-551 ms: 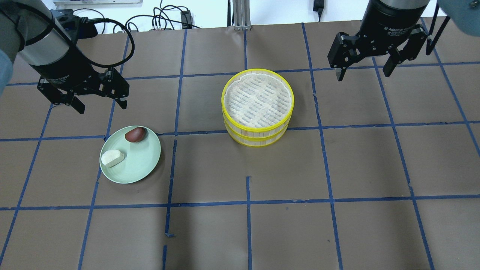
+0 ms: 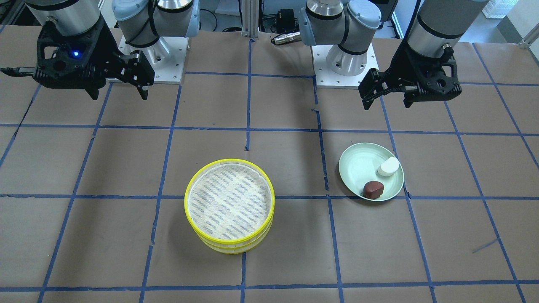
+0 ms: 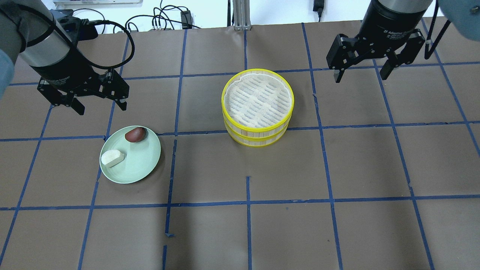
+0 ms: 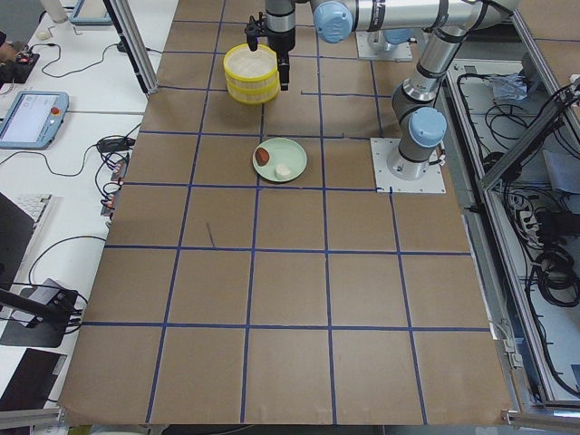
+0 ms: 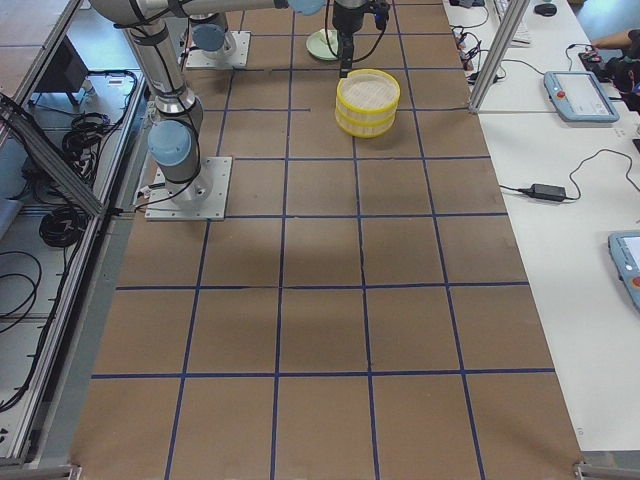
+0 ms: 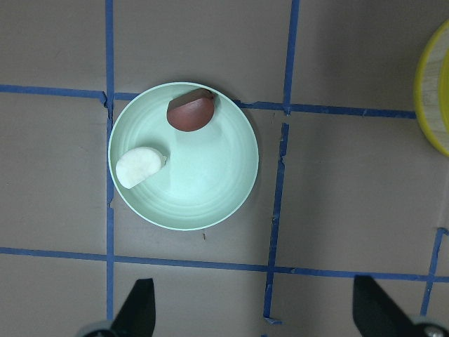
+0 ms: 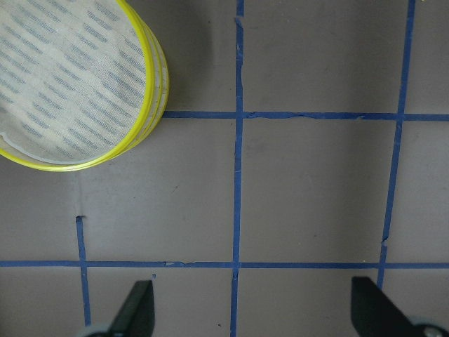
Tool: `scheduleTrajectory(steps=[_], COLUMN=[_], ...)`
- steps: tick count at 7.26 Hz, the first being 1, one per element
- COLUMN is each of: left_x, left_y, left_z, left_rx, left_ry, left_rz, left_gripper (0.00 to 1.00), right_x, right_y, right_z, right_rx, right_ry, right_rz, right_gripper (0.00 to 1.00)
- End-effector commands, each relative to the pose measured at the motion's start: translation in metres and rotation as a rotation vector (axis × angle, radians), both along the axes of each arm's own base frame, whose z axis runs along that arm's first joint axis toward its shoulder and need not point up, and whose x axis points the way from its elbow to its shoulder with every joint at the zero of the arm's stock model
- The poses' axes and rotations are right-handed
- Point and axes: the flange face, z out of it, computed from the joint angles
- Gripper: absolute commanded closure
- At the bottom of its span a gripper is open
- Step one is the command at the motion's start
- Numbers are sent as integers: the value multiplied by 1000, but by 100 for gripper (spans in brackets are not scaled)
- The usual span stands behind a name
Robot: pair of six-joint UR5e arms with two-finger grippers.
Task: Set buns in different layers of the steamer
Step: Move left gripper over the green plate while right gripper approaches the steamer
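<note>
Two yellow-rimmed steamer trays [image 3: 258, 106] [image 2: 229, 205] stand stacked at the table's middle; the top tray's mesh floor is bare. The stack's edge shows in the right wrist view [image 7: 70, 84]. A white bun [image 3: 112, 157] [image 6: 139, 166] and a reddish-brown bun [image 3: 135, 134] [image 6: 191, 112] lie on a pale green plate [image 3: 138, 165]. My left gripper [image 3: 99, 103] is open and empty, above the table just behind the plate. My right gripper [image 3: 363, 71] is open and empty, high to the right of the stack.
The brown table is marked with blue tape lines. Cables and a metal post [image 3: 240, 15] lie beyond the far edge. The arm bases [image 2: 345, 54] stand at the robot's side of the table.
The right gripper has not moved. The left gripper, buns and trays have not visibly moved.
</note>
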Motion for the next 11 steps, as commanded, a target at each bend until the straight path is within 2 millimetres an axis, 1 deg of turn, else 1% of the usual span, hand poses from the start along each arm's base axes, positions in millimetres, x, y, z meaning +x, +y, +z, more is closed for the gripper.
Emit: scheduleTrajectory(steps=[1,2,3,4,5,6,7,8,9,10,11], left_x=[0,2,26,61,77,84,89,92,96,96,97], left_y=[2,4,-1,-1,-13,-37,-48,-52,-56,-56,-61], left_z=[-4,-4,-18,-44,-68,-91,-111,-126,-144,-169,-201], left_rx=[9,11,39,97,102,60,81,99,101,100,64], left_ry=[1,0,2,-21,-40,-43,-21,-11,-13,-11,-20], left_rz=[-4,-39,-13,49,43,-21,-165,-237,-232,-240,-277], left_gripper=[0,0,0,0,0,0,0,0,0,0,2], right_x=[2,2,-4,-4,0,-5,-7,-6,-9,-4,4], right_y=[2,1,-2,-3,-7,-12,-23,-39,-49,-51,-58], right_z=[-12,-11,-16,-14,3,4,-5,-32,-56,-67,-91], right_rx=[29,28,33,27,-41,-52,-35,9,72,92,125], right_ry=[-6,-4,9,10,14,64,88,78,77,41,38], right_rz=[3,0,1,6,22,40,45,43,36,43,45], right_gripper=[0,0,0,0,0,0,0,0,0,0,0])
